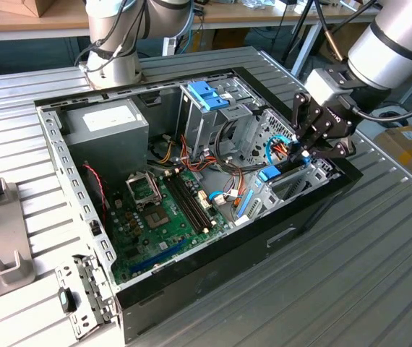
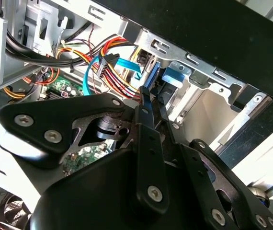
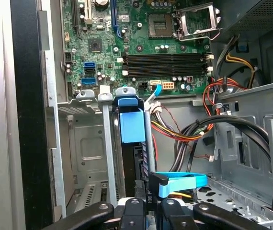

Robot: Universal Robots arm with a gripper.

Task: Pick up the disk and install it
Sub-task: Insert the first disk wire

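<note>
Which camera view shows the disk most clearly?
The first wrist view: the disk stands edge-on in its bay, directly above the gripper. The second wrist view shows its blue edge; the exterior view shows its blue end.

The open computer case [image 1: 191,289] lies on the table [image 1: 379,289]. Inside it, the motherboard [image 1: 166,210] sits between the power supply [image 1: 105,130] and the drive cage [image 1: 293,181], where the end effector [image 1: 309,150] hangs.

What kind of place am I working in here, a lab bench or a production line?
Most likely a lab or workshop bench. An opened desktop computer case lies on a ribbed aluminium table, the robot base is bolted to it, and wooden benches with cables stand behind.
</note>
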